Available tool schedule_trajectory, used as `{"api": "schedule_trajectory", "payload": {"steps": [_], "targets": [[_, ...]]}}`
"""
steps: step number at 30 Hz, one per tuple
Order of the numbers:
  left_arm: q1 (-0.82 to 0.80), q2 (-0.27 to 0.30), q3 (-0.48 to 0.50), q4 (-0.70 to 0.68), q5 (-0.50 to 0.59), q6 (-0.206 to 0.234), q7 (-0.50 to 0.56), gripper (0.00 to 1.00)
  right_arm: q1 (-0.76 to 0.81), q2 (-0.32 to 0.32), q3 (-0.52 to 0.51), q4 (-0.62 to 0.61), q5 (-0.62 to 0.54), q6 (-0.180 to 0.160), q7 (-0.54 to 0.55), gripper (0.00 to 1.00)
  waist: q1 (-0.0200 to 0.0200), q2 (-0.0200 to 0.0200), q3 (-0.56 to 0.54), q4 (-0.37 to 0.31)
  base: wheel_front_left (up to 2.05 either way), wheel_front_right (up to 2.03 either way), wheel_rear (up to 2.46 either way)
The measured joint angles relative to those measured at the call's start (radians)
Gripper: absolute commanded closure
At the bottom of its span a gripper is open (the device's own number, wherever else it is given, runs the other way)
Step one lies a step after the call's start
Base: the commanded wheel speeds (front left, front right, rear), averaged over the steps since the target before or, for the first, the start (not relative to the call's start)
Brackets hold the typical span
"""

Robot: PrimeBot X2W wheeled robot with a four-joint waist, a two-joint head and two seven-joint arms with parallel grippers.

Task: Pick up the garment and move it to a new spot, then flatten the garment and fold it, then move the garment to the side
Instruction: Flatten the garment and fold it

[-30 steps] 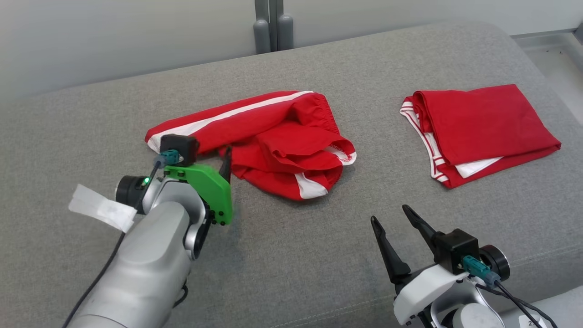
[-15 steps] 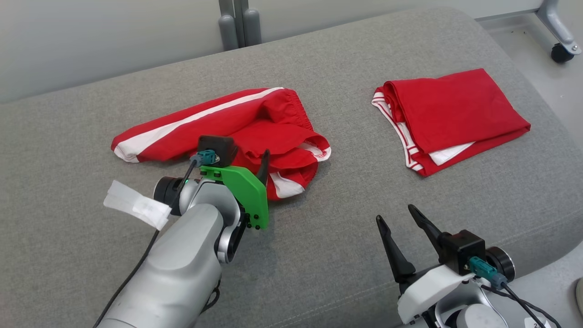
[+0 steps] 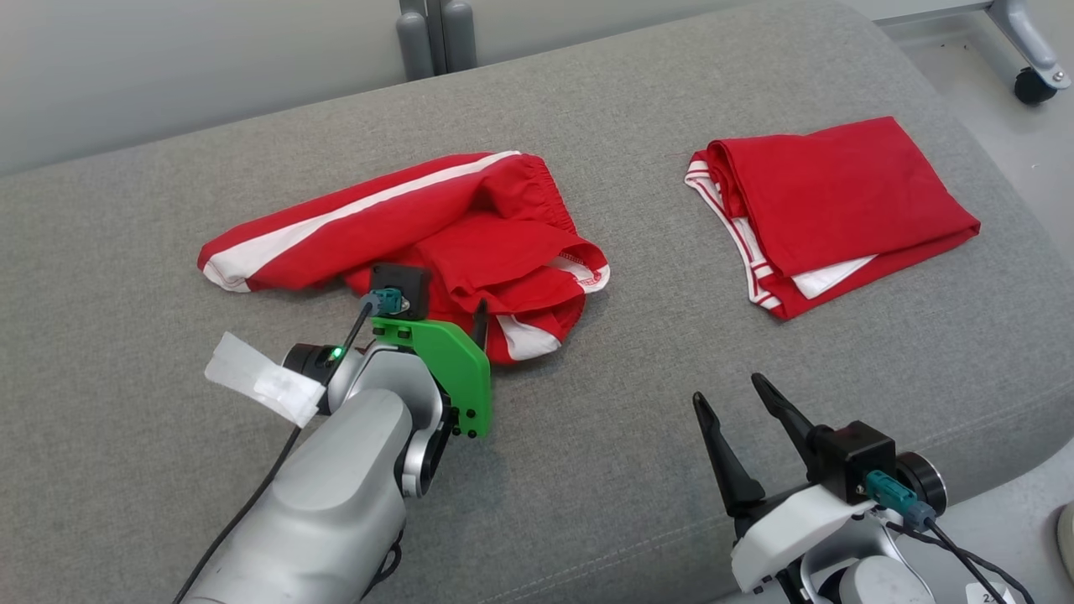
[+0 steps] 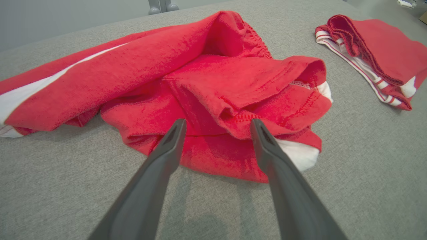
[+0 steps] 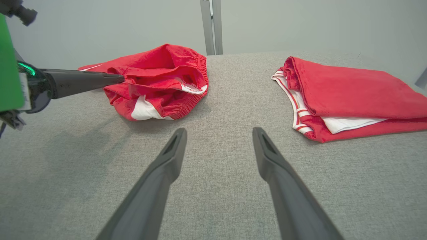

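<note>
The garment (image 3: 403,226) is a pair of red shorts with white side stripes, lying crumpled in the middle of the grey cushion (image 3: 587,453). My left gripper (image 3: 440,306) is open at the garment's near edge. In the left wrist view its gripper (image 4: 217,121) has both tips over the red cloth (image 4: 217,83), with a fold lying between them; whether they touch it I cannot tell. My right gripper (image 3: 728,390) stands open and holds nothing, over bare cushion at the front right. The right wrist view shows my left gripper and the garment (image 5: 160,70) at the far left.
A second red garment (image 3: 839,201) lies folded at the right of the cushion, also seen from the left wrist (image 4: 377,53) and right wrist (image 5: 350,93). Grey posts (image 3: 432,38) rise behind the cushion. A caster wheel (image 3: 1028,84) stands on the floor at the far right.
The head camera has shifted, sliding the whole picture left. My left gripper has moved right along the garment's near edge, to its crumpled middle. The right gripper has held still.
</note>
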Motion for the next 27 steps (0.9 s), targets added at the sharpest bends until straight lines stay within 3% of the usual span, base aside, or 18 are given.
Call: {"api": "schedule_trajectory", "payload": {"steps": [1, 8, 16, 27], "targets": [[0.001, 0.0, 0.0, -0.005, 0.0, -0.006, -0.004, 1.0, 0.0, 0.0, 0.001, 0.001, 0.0, 0.0, 0.0, 0.0, 0.0, 0.0, 0.001, 0.001, 0.0, 0.0, 0.0], [0.003, 0.0, 0.001, -0.003, -0.009, -0.014, -0.007, 1.0, -0.007, 0.0, 0.005, 0.006, 0.0, 0.0, -0.003, 0.0, 0.0, 0.0, 0.004, 0.0, 0.0, 0.0, 0.0], [-0.005, 0.019, 0.028, 0.017, -0.017, 0.005, -0.044, 1.0, -0.01, 0.0, 0.0, 0.011, 0.0, 0.0, -0.005, 0.0, 0.0, 0.0, 0.002, 0.002, 0.0, 0.0, 0.0], [0.012, 0.213, 0.138, -0.076, -0.064, 0.074, -0.07, 1.0, 0.003, 0.0, -0.021, 0.006, -0.004, 0.0, -0.002, 0.0, 0.0, 0.0, -0.013, 0.049, 0.0, 0.0, 0.0]]}}
